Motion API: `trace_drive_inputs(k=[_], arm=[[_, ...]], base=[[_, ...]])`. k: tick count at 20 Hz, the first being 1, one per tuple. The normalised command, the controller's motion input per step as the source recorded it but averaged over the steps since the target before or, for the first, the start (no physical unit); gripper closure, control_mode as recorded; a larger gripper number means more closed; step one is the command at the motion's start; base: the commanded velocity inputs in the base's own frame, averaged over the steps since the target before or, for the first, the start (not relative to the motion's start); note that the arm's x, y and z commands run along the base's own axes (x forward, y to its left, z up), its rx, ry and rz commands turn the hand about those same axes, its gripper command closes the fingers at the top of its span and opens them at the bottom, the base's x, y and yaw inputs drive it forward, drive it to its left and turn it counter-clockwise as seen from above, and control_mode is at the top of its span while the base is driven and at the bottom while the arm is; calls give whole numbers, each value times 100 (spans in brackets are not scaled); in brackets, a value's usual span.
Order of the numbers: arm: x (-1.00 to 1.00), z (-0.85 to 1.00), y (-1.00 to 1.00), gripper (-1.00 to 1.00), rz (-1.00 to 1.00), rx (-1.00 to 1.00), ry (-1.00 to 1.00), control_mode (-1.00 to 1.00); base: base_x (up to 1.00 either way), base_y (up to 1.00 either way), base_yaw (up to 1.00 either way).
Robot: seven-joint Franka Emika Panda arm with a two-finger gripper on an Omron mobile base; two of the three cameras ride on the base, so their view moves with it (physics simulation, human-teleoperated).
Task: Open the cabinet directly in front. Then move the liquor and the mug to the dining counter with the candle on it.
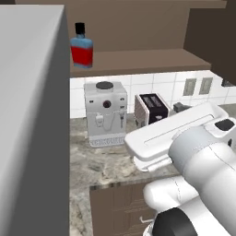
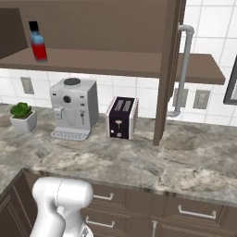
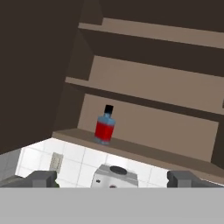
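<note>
Two dark finger tips stand fully spread w/ nothing between them; gripper is empty. Dark brown wooden wall cabinet is already open. Small squarish blue-glass liquor bottle w/ red label and black cap stands upright on the lowest shelf, at approx 12 o'clock above the tips. Best approach, imo: centre the bottle between the tips, come in level, grip the wide body below the neck, lift before pulling out over the silver coffee machine.

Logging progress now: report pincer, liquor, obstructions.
Pincer open, empty. Cabinet open; liquor upright on bottom shelf, untouched. Nothing between pincer and bottle.
</note>
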Motion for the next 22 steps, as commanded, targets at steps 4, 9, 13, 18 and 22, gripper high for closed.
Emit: trace_drive_inputs(k=[4, 9, 13, 18, 22], arm=[[0, 0, 0, -100, 0, 0, 0, 100], [0, 0, 0, -100, 0, 0, 0, 100], [0, 0, 0, -100, 0, 0, 0, 100], [0, 0, 0, -100, 0, 0, 0, 100], [6, 13, -8, -100, 0, 5, 6, -100]], base=[[14, 0, 0], [49, -3, 0], [52, 0, 0], [24, -10, 0], [18, -15, 0]])
